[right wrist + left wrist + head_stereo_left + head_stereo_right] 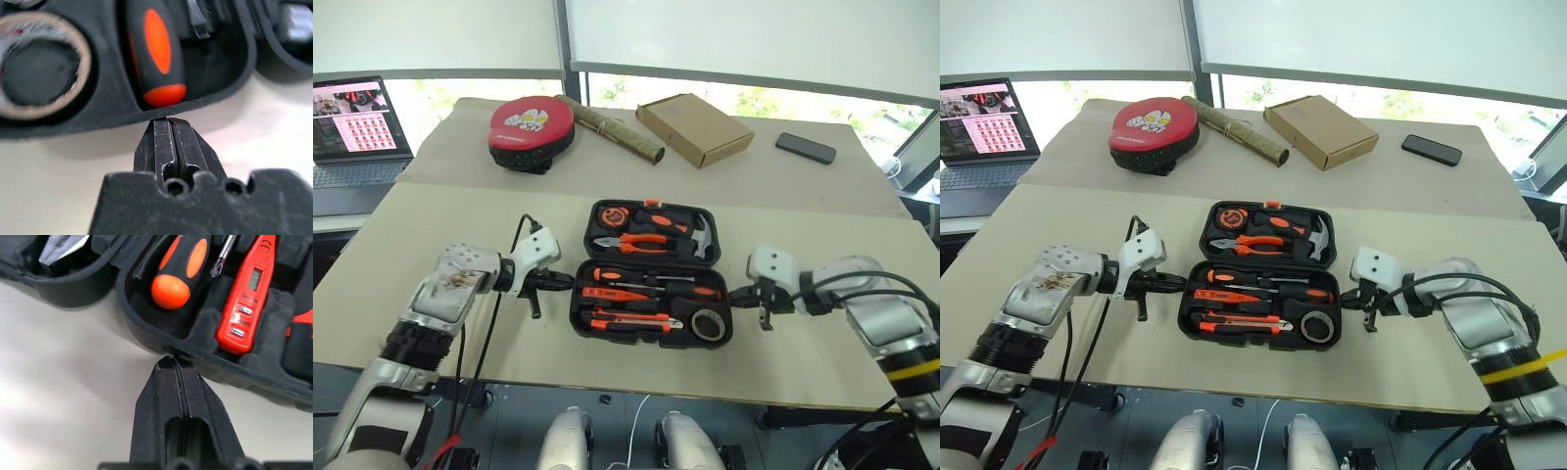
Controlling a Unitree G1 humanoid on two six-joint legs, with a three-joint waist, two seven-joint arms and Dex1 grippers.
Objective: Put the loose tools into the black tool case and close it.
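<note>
Black ribbed plastic clamshell tool case [651, 272] lies open mid-table near the front edge, orange-and-black screwdrivers [656, 280], knife [631, 320] and tape roll [709, 324] seated inside. Left gripper [175, 361] and right gripper [167, 120], fingers pressed together, empty, tips against the case's side walls.

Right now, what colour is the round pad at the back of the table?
Red with a black rim, the round pad shows best in the left eye view.
</note>
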